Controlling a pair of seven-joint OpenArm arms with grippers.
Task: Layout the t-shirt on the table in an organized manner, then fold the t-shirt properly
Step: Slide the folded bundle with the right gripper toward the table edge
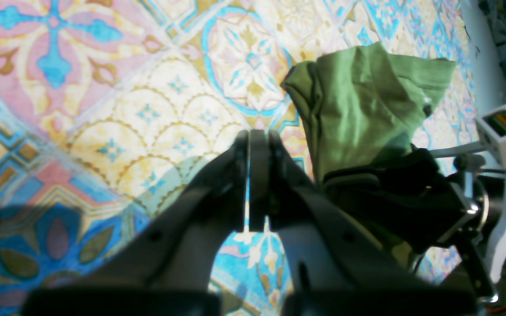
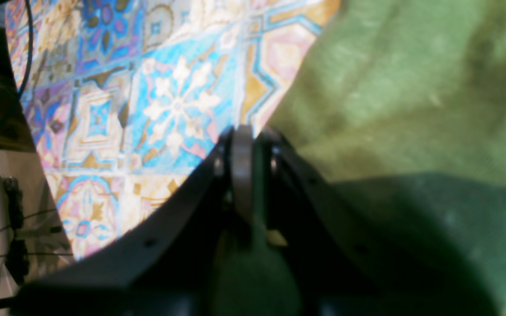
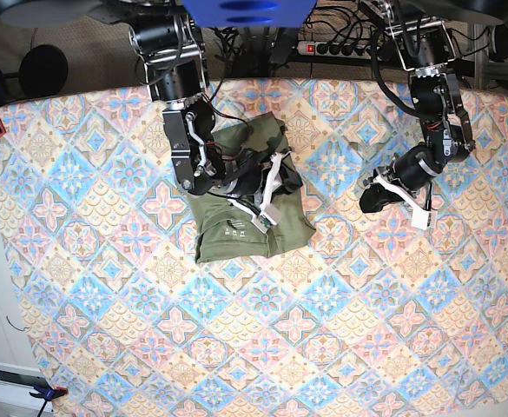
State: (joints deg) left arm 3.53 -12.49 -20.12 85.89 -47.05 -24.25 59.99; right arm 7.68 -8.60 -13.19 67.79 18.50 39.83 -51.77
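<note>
The t-shirt (image 3: 247, 208) is lying folded near the table's (image 3: 106, 347) near edge. The right gripper (image 2: 244, 136) is pinching a green fold of it between narrow fingers. The left gripper (image 1: 257, 140) is hanging closed and empty, well apart from it.

Bright, even light overhead; soft, oversaturated wrist views.

Your base view is evenly lit and sharp, with only faint shadows under the arms on the surface (image 3: 340, 347). Your left wrist view is washed out at the top, the pattern blurred, and a dark shadow falls at the lower left beside the left claw (image 1: 257, 136), which is out of focus. Your right wrist view is blurrier: the t-shirt (image 2: 411, 96) shows as a soft green mass, shaded along its lower half.
</note>
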